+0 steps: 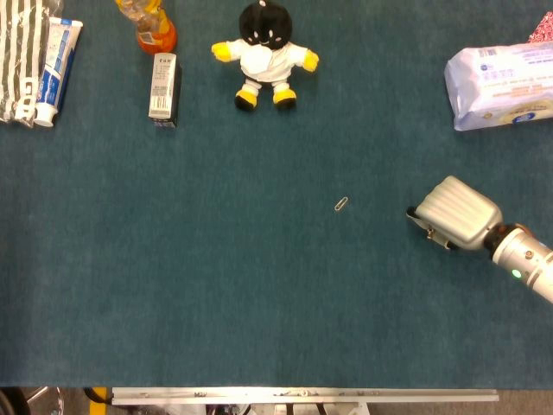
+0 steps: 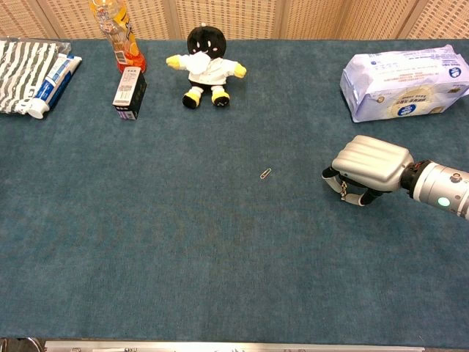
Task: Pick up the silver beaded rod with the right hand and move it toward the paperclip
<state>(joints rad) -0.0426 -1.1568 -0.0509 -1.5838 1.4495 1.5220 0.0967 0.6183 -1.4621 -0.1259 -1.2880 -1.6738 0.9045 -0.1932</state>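
My right hand [image 2: 370, 166] [image 1: 455, 213] hovers at the right of the blue table, knuckles up and fingers curled under. It grips the silver beaded rod [image 2: 343, 189], a short piece of which pokes out below the fingertips; in the head view only a sliver of the rod [image 1: 429, 232] shows at the hand's lower left edge. The small paperclip [image 2: 265, 174] [image 1: 341, 204] lies on the cloth to the left of the hand, a clear gap away. My left hand is outside both views.
A black and white plush doll [image 2: 204, 65] sits at the back centre. A small box [image 2: 129, 92], an orange bottle [image 2: 119, 33], a toothpaste tube [image 2: 50, 84] and striped cloth [image 2: 20, 64] are back left. A tissue pack [image 2: 403, 81] lies back right.
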